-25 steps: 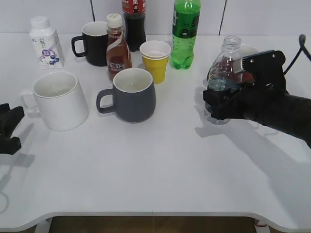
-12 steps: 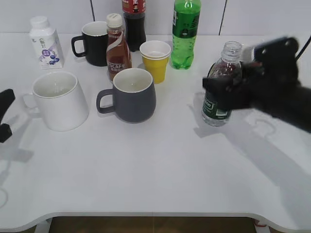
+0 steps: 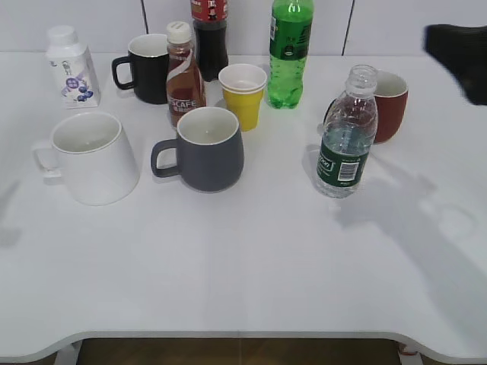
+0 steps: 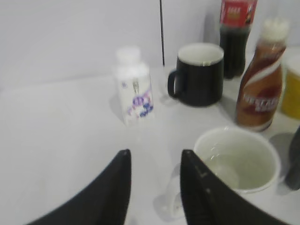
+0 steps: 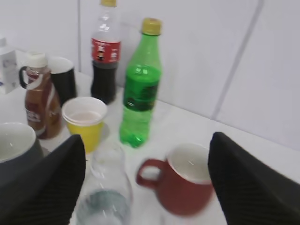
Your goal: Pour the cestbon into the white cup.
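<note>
Exterior view shows the cestbon upright on the tabletop, ungripped; the cup looks empty, but the pouring is over. Right pincer gapes above the bottle; left pincer hangs apart beside the cup.

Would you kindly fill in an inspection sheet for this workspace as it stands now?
Surface: white table, no spills seen.
Job's things: small clear ribbed water bottle with dark green label upright, uncapped, part full; large white ceramic mug upright, apart from it on the left.
Clutter: grey mug, black mug, red mug, yellow paper cup, brown coffee bottle, dark cola bottle, tall green soda bottle, small white capped bottle.
Grippers: left gripper open, empty, near the white mug; right gripper open, empty, above the water bottle.
Cables: nothing seen.
Surroundings: white panelled wall.
</note>
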{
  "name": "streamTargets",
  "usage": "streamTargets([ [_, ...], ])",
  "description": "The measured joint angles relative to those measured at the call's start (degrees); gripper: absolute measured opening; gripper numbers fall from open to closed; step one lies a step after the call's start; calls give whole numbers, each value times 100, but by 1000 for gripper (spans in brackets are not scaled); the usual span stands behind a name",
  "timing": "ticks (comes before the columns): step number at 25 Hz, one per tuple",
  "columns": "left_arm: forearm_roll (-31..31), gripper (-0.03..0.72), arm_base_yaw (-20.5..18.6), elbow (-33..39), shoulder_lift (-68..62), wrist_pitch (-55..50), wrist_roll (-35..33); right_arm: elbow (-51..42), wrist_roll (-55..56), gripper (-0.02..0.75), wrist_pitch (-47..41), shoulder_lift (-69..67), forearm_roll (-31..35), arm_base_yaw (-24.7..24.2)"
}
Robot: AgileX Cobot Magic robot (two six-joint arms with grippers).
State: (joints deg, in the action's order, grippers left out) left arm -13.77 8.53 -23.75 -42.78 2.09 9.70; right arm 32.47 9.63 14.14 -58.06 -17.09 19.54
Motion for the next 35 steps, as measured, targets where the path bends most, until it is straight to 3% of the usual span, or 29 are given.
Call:
streamTargets([
  [4, 407, 501, 553, -716, 1397, -2446, 0, 0, 22, 613, -1776, 1109, 151, 0],
  [6, 652, 554, 716, -971, 1968, -3469, 0, 0, -121, 610, -2839, 1760, 404, 0],
  [12, 821, 579, 763, -1239, 3332, -6101, 0, 0, -1357, 602, -5850, 3367, 1631, 0],
  [17, 886, 579, 763, -1244, 4187, -7151, -112, 1, -1509, 596, -7800, 4696, 1831, 0],
  [22, 926, 570, 763, -990, 4318, -7197, -181, -106, -1521, 596, -8254, 5726, 1858, 0],
  [28, 1025, 513, 763, -668, 4318, -6447, -347, -276, -1521, 596, -7713, 5854, 1870, 0],
  [35, 1048, 459, 763, -642, 4318, -6331, -411, -362, -1503, 594, -7397, 5853, 1865, 0],
])
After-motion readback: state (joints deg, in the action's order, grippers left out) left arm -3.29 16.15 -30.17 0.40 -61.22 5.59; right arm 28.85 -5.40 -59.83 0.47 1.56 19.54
